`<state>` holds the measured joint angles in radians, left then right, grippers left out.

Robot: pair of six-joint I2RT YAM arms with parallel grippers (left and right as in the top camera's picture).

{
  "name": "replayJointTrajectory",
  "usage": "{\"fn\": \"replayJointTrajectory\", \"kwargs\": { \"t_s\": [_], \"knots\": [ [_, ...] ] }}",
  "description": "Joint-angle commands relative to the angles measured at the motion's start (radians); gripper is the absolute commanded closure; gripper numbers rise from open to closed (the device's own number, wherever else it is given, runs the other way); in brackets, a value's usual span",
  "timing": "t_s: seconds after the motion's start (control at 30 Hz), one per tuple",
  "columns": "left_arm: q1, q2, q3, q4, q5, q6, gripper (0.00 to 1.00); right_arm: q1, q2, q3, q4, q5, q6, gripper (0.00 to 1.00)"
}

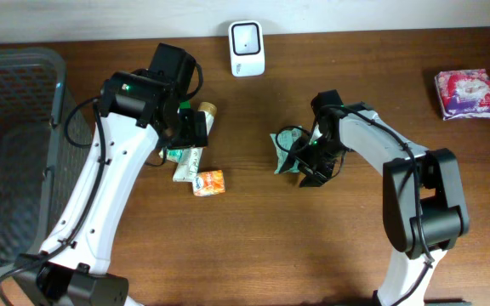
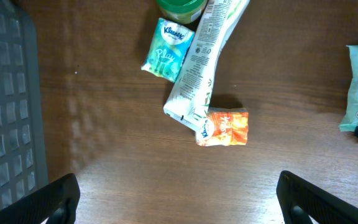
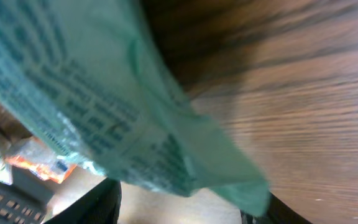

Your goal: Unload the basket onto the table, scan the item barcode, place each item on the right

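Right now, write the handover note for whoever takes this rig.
The left gripper is open, empty, above the white tube, teal tissue pack and orange pack.
The right gripper is at the green packet, mid-table; whether it grips it, cannot tell.
The scanner stands at the far edge, apart from the packet.
Done: nothing scanned, as it looks. Left: present the packet's barcode to the scanner.

Teal-green packet: crumpled, fine dark print on its face, located right of centre on the desk, filling my right wrist view. White scanner: at the far edge, well apart.
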<state>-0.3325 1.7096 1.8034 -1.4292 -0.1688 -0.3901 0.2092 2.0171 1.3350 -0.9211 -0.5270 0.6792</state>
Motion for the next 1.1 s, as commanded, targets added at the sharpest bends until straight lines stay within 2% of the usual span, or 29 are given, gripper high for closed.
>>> {"fn": "replayJointTrajectory", "kwargs": {
  "t_s": [0.0, 0.03, 0.07, 0.1, 0.2, 0.27, 0.3, 0.33, 0.4, 0.43, 0.47, 0.57, 0.7, 0.73, 0.77, 0.83, 0.87, 0.9, 1.03, 1.07],
  "knots": [
    [0.006, -0.004, 0.002, -0.001, 0.000, -0.013, 0.01, -0.053, -0.012, -0.005, 0.011, 0.080, -0.107, 0.48],
    [0.006, -0.004, 0.002, -0.001, 0.000, -0.013, 0.01, -0.084, -0.012, 0.006, 0.010, 0.080, -0.168, 0.50],
    [0.006, -0.004, 0.002, -0.001, 0.000, -0.013, 0.01, -0.124, -0.012, 0.026, 0.008, 0.072, -0.228, 0.67],
    [0.006, -0.004, 0.002, -0.001, 0.000, -0.013, 0.01, -0.149, -0.012, 0.039, 0.010, 0.064, -0.252, 0.79],
    [0.006, -0.004, 0.002, -0.001, 0.000, -0.013, 0.01, -0.242, -0.012, 0.153, 0.027, -0.037, -0.423, 0.75],
    [0.006, -0.004, 0.002, -0.001, 0.000, -0.013, 0.01, -0.256, -0.012, 0.187, 0.028, -0.190, -0.459, 0.57],
    [0.006, -0.004, 0.002, -0.001, 0.000, -0.014, 0.01, -0.247, -0.012, 0.187, -0.015, -0.199, -0.459, 0.32],
    [0.006, -0.004, 0.002, -0.001, 0.000, -0.013, 0.01, -0.229, -0.012, 0.182, -0.079, -0.199, -0.453, 0.25],
    [0.006, -0.004, 0.002, -0.001, 0.000, -0.013, 0.01, -0.182, -0.012, 0.140, -0.096, -0.169, -0.391, 0.25],
    [0.006, -0.004, 0.002, -0.001, 0.000, -0.013, 0.01, -0.148, -0.011, 0.106, -0.079, -0.085, -0.303, 0.28],
    [0.006, -0.004, 0.002, -0.001, 0.000, -0.013, 0.01, -0.104, -0.011, 0.063, -0.037, -0.004, -0.186, 0.42],
    [0.006, -0.004, 0.002, -0.001, 0.000, -0.013, 0.01, -0.058, -0.011, 0.047, 0.037, 0.024, -0.125, 0.56],
    [0.006, -0.004, 0.002, -0.001, 0.000, -0.013, 0.01, -0.061, -0.011, 0.047, 0.151, 0.249, -0.091, 0.59],
    [0.006, -0.004, 0.002, -0.001, 0.000, -0.013, 0.01, -0.061, -0.011, 0.047, 0.252, 0.248, -0.159, 0.59],
    [0.006, -0.004, 0.002, -0.001, 0.000, -0.013, 0.01, -0.061, -0.012, 0.048, 0.285, 0.201, -0.194, 0.54],
    [0.006, -0.004, 0.002, -0.001, 0.000, -0.013, 0.01, -0.063, -0.012, 0.064, 0.354, 0.062, -0.313, 0.34],
    [0.006, -0.004, 0.002, -0.001, 0.000, -0.013, 0.01, -0.068, -0.012, 0.074, 0.351, 0.035, -0.312, 0.29],
    [0.006, -0.004, 0.002, -0.001, 0.000, -0.013, 0.01, -0.072, -0.012, 0.074, 0.351, 0.000, -0.312, 0.20],
    [0.006, -0.004, 0.002, -0.001, 0.000, -0.013, 0.01, -0.112, -0.011, 0.060, 0.283, 0.008, -0.329, 0.16],
    [0.006, -0.004, 0.002, -0.001, 0.000, -0.013, 0.01, -0.129, -0.011, 0.048, 0.282, 0.007, -0.332, 0.12]
  ]
}}
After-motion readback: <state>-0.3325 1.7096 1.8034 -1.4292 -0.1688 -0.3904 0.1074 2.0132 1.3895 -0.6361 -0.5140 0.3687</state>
